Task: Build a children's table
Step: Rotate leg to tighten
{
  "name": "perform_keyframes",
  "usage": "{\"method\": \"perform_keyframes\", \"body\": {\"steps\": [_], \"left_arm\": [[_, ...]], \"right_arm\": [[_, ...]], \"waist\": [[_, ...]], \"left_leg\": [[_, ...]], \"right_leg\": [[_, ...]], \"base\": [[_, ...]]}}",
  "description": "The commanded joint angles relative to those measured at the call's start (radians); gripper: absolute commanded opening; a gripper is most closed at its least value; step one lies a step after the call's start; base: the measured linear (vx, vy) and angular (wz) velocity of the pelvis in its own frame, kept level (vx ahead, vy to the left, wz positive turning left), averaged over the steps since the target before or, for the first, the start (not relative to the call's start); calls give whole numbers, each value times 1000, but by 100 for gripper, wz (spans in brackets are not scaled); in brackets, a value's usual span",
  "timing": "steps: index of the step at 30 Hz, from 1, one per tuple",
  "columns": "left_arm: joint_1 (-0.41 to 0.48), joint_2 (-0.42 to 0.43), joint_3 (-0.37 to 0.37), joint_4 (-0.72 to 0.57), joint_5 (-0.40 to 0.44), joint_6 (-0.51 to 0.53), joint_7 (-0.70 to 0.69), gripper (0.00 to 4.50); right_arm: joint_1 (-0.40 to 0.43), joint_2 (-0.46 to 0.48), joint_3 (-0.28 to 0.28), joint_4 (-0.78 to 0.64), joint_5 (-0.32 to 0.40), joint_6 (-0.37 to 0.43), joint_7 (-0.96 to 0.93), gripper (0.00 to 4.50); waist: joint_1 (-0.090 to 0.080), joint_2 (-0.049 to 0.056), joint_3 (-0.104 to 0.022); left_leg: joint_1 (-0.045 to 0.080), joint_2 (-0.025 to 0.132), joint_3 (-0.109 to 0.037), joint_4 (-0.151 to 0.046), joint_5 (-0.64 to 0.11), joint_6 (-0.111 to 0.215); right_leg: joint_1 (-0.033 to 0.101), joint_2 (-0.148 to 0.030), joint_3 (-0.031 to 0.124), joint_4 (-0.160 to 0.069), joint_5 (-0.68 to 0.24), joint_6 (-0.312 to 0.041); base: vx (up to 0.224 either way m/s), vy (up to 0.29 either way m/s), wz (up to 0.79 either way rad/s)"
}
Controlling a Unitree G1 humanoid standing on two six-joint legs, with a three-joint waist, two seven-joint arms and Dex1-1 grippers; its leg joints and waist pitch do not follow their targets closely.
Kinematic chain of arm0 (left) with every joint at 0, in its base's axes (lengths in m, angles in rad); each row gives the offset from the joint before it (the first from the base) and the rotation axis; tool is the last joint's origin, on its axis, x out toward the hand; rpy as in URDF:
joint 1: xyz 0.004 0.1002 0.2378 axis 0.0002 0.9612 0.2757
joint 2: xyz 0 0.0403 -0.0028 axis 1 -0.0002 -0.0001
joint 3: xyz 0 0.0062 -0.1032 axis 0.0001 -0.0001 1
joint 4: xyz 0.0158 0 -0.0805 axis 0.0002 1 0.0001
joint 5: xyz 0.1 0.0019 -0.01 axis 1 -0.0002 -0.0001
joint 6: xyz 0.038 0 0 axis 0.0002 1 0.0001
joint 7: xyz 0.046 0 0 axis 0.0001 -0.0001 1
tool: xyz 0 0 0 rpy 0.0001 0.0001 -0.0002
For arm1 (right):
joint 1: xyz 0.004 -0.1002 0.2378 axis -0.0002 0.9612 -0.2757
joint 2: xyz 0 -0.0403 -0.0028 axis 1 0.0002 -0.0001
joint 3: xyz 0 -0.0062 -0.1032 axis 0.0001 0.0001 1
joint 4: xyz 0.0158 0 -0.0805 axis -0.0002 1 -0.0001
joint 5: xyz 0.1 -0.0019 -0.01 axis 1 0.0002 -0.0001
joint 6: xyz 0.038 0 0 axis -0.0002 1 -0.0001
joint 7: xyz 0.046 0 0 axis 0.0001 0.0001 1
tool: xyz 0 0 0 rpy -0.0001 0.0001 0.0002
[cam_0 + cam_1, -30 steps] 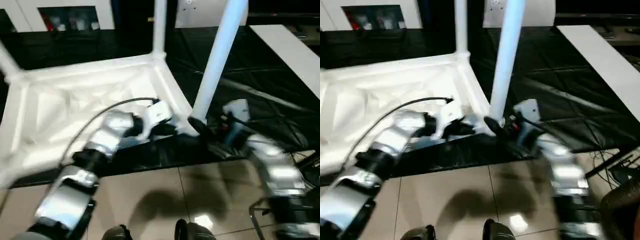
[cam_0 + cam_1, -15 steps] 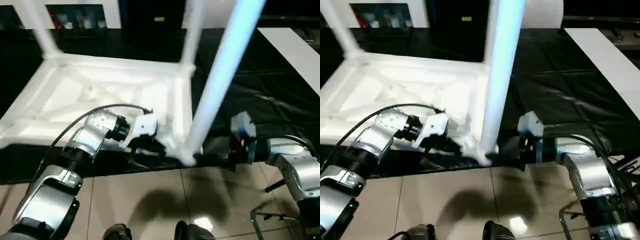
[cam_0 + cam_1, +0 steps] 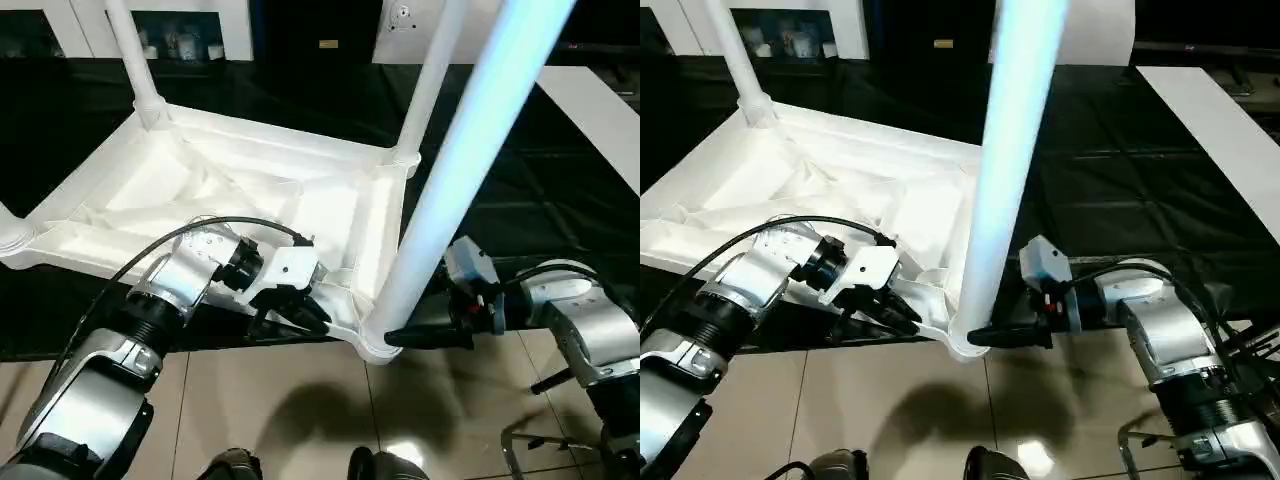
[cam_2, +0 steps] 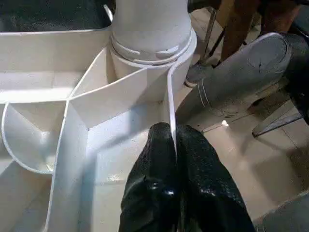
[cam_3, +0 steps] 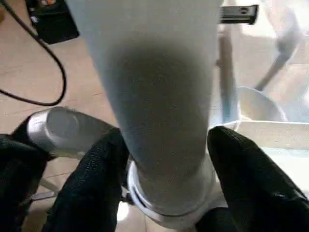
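Observation:
The white tabletop (image 3: 150,190) lies upside down, ribs up, on the black-covered work table. Legs stand in its corner sockets. The near-corner leg (image 3: 460,170) rises toward me, with two more behind (image 3: 425,90) (image 3: 130,50). My left gripper (image 3: 310,318) is shut on a thin rib of the tabletop just beside the near socket, and the rib (image 4: 170,106) runs between its fingers. My right gripper (image 5: 166,137) reaches in from the right at the near leg's base (image 3: 980,337). Its black fingers (image 5: 91,179) press the leg from both sides.
The tabletop's near corner overhangs the work table's front edge (image 3: 200,340) above a tan tiled floor (image 3: 300,400). A white board (image 3: 595,110) lies at the right. White cabinets (image 3: 200,15) stand behind. A metal frame (image 3: 530,440) sits on the floor at the lower right.
The view has shifted. My right gripper is still at the near leg's base and its fingers have narrowed onto it. My left gripper keeps its hold on the rib.

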Motion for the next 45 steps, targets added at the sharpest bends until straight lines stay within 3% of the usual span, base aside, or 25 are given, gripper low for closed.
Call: {"method": "perform_keyframes", "body": {"steps": [1, 13, 17, 19, 21, 24, 26, 27, 28, 29, 31, 32, 33, 34, 35, 36, 37, 38, 39, 40, 41, 42, 43, 44, 45], "left_arm": [[21, -2, -96, 20, 44, -19, -56, 0], [21, -19, -66, 41, 43, 2, -37, 0], [19, -73, -24, 59, 19, 71, 70, 0], [15, -98, -9, 68, 18, 105, 129, 0], [6, -132, 11, 84, 21, 148, 212, 0], [-15, -224, 62, 113, 15, 224, 388, 0], [-23, -243, 74, 122, 17, 243, 429, 0], [-42, -281, 98, 144, 19, 281, 518, 0], [-42, -281, 98, 144, 19, 281, 518, 0], [-60, -315, 127, 165, 19, 318, 611, 0], [-65, -323, 136, 170, 20, 328, 636, 0], [-76, -344, 157, 180, 20, 343, 697, 0], [-86, -359, 171, 186, 21, 353, 742, 0], [-88, -363, 174, 187, 21, 355, 752, 0], [-102, -383, 195, 198, 26, 364, 820, 0], [-120, -402, 215, 207, 38, 367, 891, 0], [-121, -402, 215, 207, 38, 367, 891, 0], [-126, -400, 213, 208, 50, 359, 899, 0], [-127, -397, 210, 208, 56, 355, 897, 0], [-127, -397, 210, 208, 56, 355, 897, 0], [-126, -394, 205, 205, 63, 350, 893, 0], [-122, -388, 202, 198, 65, 348, 880, 0], [-120, -385, 199, 194, 66, 350, 875, 0], [-109, -368, 190, 181, 68, 335, 845, 0], [-105, -362, 187, 177, 68, 328, 834, 0]], "right_arm": [[-13, -12, 8, 6, 10, 3, 34, 250], [18, 6, -10, -42, 60, 87, 8, 196], [78, 69, -53, -97, 77, 152, -137, 195], [101, 107, -66, -116, 66, 177, -225, 195], [124, 152, -69, -130, 34, 180, -324, 195], [132, 287, -87, -106, -42, 212, -585, 195], [127, 315, -95, -96, -57, 226, -642, 194], [105, 377, -117, -56, -84, 238, -758, 194], [105, 377, -117, -56, -84, 238, -758, 194], [81, 432, -143, -21, -97, 247, -860, 193], [74, 446, -150, -12, -99, 248, -886, 193], [49, 477, -164, 18, -105, 243, -944, 193], [25, 505, -180, 48, -105, 240, -995, 193], [20, 511, -183, 55, -105, 239, -1006, 193], [-23, 556, -215, 99, -105, 231, -1082, 193], [-88, 615, -252, 163, -101, 212, -1162, 193], [-88, 615, -252, 163, -101, 211, -1163, 193], [-120, 627, -246, 194, -120, 181, -1180, 193], [-128, 628, -240, 203, -129, 170, -1183, 193], [-128, 628, -240, 203, -129, 170, -1183, 193], [-134, 633, -243, 209, -138, 165, -1194, 193], [-136, 639, -255, 209, -132, 155, -1196, 193], [-138, 645, -264, 210, -128, 148, -1202, 249], [-130, 639, -265, 198, -128, 130, -1195, 263], [-125, 636, -267, 192, -126, 127, -1191, 263]], "waist": [[-4, -10, -73], [6, -9, -71], [7, -8, -66], [5, -9, -59], [-2, -9, -51], [-32, -9, -44], [-42, -6, -47], [-60, 1, -44], [-66, 7, -40], [-80, 20, -40], [-95, 20, -36], [-109, 22, -34], [-111, 33, -25], [-111, 33, -25], [-104, 43, -22], [-82, 39, -14], [-82, 39, -14], [-85, -11, -27], [-69, -38, -22], [-64, -33, -26], [-48, -36, -45], [-28, -8, -44], [-37, 0, -43], [-43, -2, -40], [-47, -6, -36]], "left_leg": [[2, 43, -7, -58, -155, 91], [3, 43, -8, -60, -159, 79], [3, 42, -7, -63, -183, 67], [3, 39, -12, -66, -221, 50], [15, 35, -17, -69, -279, 25], [15, 25, -31, -70, -347, -8], [11, 24, -40, -74, -363, -9], [2, 32, -50, -84, -396, -7], [7, 33, -53, -85, -430, -10], [23, 36, -61, -85, -510, -20], [26, 42, -70, -91, -575, -22], [14, 51, -77, -104, -633, -24], [24, 62, -80, -123, -718, -26], [22, 66, -80, -129, -746, -27], [14, 75, -75, -154, -794, -42], [-30, 87, -52, -216, -840, -50], [-30, 87, -52, -216, -840, -50], [57, 18, -22, -113, -680, -47], [109, -51, -7, 37, -323, 15], [57, -52, -24, 24, -194, 47], [-20, -41, -45, -13, -101, 60], [-13, -13, -49, -67, -14, 51], [3, 4, -53, -79, -75, 58], [12, 12, -48, -85, -199, 56], [26, 6, -43, -79, -298, 46]], "right_leg": [[57, -57, 57, -52, -262, -242], [58, -56, 58, -56, -281, -229], [54, -56, 58, -62, -325, -212], [52, -58, 55, -75, -425, -179], [39, -62, 53, -99, -588, -126], [34, -61, 36, -124, -758, -47], [43, -64, 27, -130, -764, -30], [52, -63, 16, -134, -724, -32], [49, -61, 8, -140, -730, -31], [46, -60, -8, -150, -716, -33], [54, -57, -26, -156, -680, -32], [73, -54, -36, -146, -625, -26], [71, -46, -40, -137, -590, -31], [77, -44, -33, -121, -552, -37], [84, -41, -20, -78, -473, -63], [114, -19, 7, 39, -406, -67], [114, -19, 7, 39, -406, -67], [15, -42, 49, -87, -627, -33], [-47, -99, 54, -209, -977, 27], [15, -116, 76, -188, -1005, 35], [107, -125, 95, -131, -892, 34], [77, -82, 69, -115, -662, 0], [63, -59, 59, -98, -465, -59], [54, -51, 54, -99, -447, -99], [45, -47, 49, -111, -550, -105]], "base": [[0, 0, 0], [0, 0, 0], [0, 0, 0], [0, 0, 0], [0, 0, 0], [-38, 10, -2], [-28, 11, -3], [-53, 57, -14], [-53, 57, -14], [-47, 60, -10], [-42, 68, -9], [-44, 66, -7], [0, 0, 0], [0, 0, 0], [-70, 11, 2], [-76, -36, 7], [-76, -36, 7], [33, -101, 13], [65, -107, -6], [65, -107, -6], [60, -49, -27], [59, -41, -15], [59, -41, -15], [4, -53, 1], [0, 0, 0]]}}
